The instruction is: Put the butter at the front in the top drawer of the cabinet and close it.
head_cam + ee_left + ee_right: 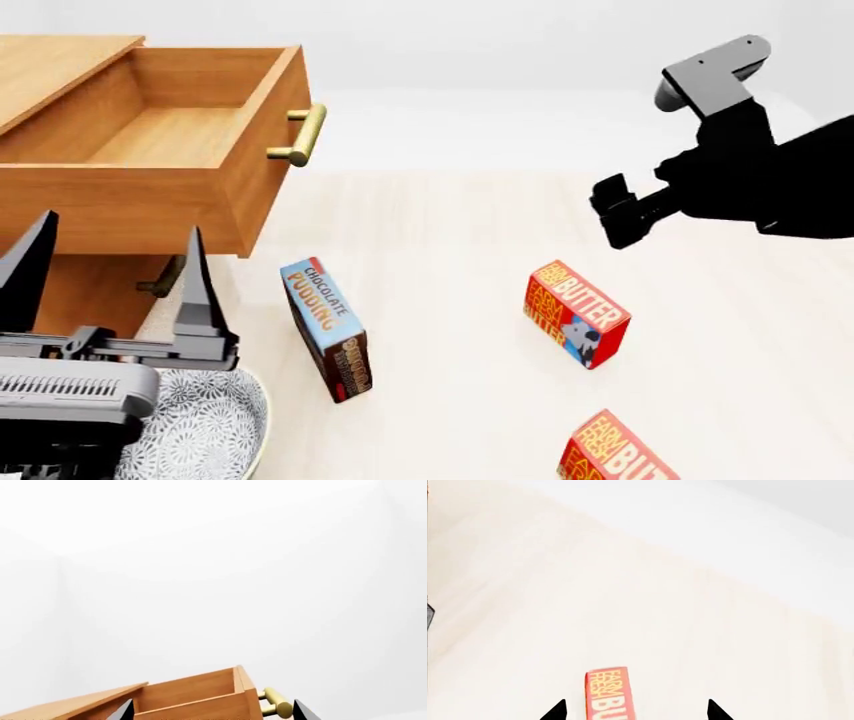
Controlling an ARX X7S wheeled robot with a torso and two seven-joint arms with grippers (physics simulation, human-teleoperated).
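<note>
Item: light brown wooden cabinet (pixel 67 60), far left. Its top drawer (pixel 200 130), a light brown wooden box with a brass bar handle (pixel 304 135), stands pulled out and I see nothing inside it. That step I count as done.

Item: two small red cartons lettered "FARM FRESH BUTTER". One lies mid-table on the right (pixel 577 313); the other (pixel 627 455) sits at the near edge of the head view, partly cut off. I take the near one as the butter at the front, though I cannot be sure. Neither is grasped; both rest on the pale table (pixel 441 230), well apart from the drawer.

Item: tall blue-and-brown "CHOCOLATE PUDDING" box (pixel 327 328), standing between the drawer and the butter cartons. Not wanted.

Item: patterned grey bowl (pixel 214 430), near left, beside my left gripper (pixel 114 275), whose fingers stand spread wide and empty, just beneath the drawer front.

Item: right gripper (pixel 617 215), black, hovering over the table beyond the farther carton. The right wrist view shows its tips apart with a red carton between them lower down, so it is released, holding nothing.

Remaining, by my reckoning: pick up the butter, carry it left, drop it in, push the drawer shut.

Room: bare table lies around both cartons; the pudding box and the drawer's projecting corner and handle are the edges to clear on the way across.
</note>
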